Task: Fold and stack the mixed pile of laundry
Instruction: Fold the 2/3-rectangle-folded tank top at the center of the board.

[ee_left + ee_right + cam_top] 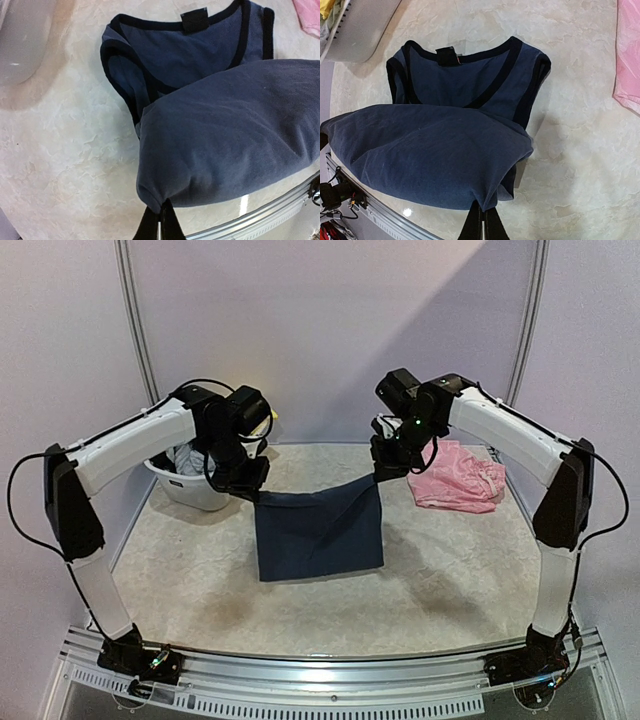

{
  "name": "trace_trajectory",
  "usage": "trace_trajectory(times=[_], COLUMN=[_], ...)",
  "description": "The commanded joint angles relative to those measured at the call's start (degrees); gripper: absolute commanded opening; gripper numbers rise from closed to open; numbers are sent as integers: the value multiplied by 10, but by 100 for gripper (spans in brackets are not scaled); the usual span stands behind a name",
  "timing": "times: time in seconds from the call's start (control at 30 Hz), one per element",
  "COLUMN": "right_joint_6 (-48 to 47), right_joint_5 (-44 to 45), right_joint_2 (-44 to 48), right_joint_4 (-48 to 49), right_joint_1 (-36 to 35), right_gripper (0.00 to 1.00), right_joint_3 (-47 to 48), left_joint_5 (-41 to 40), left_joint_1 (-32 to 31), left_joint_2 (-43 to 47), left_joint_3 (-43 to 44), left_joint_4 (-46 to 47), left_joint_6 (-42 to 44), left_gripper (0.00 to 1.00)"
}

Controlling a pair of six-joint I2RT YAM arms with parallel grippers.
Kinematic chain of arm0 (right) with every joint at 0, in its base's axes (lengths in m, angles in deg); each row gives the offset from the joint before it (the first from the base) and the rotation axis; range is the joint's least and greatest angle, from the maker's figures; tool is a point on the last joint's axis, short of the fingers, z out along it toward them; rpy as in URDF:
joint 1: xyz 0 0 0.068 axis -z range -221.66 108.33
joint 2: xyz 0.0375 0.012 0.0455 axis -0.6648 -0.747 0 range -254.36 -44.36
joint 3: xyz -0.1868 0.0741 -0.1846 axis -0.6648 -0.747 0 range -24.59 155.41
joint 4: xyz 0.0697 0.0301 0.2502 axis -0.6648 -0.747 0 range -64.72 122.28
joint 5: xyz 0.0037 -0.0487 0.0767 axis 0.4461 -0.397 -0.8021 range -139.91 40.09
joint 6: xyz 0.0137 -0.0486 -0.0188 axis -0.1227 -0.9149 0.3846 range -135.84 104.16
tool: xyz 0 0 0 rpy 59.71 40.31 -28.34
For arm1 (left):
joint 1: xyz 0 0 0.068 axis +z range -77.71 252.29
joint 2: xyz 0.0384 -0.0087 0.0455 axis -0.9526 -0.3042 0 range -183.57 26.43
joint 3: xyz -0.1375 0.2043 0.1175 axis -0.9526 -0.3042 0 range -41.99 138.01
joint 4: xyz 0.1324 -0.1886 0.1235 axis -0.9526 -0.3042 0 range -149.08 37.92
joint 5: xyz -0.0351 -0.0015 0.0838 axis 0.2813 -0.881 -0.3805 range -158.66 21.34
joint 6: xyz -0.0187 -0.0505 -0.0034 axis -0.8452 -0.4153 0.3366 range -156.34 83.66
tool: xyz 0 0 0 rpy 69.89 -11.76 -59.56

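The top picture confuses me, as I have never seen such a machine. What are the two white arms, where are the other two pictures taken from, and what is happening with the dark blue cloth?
The white arms are two robot arms bolted at the near edge of a table. The top view looks down from above and behind them. The other two pictures come from small cameras on the wrists, so each shows its own fingers at the bottom edge.

The left gripper and the right gripper are both shut. Each pinches one corner of a navy tank top and holds that edge up, while the rest lies on the table.

At the far left stands a white tub holding more clothes. At the far right lies a pale pink piece.
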Motion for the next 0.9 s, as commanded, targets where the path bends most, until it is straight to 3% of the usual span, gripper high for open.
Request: trace_trajectory(times=[0.0,0.87], right_joint_6=[-17,-47], right_joint_5=[-30,-102], right_joint_2=[-42,-204], right_joint_4=[7,37], right_joint_1=[22,86], right_gripper=[0,0], right_joint_3=[25,146], left_joint_5=[20,28], left_joint_1=[24,90], left_joint_2=[-41,-229], left_joint_3=[27,192], left_joint_4=[-5,-7], left_joint_6=[30,37], left_gripper=[0,0])
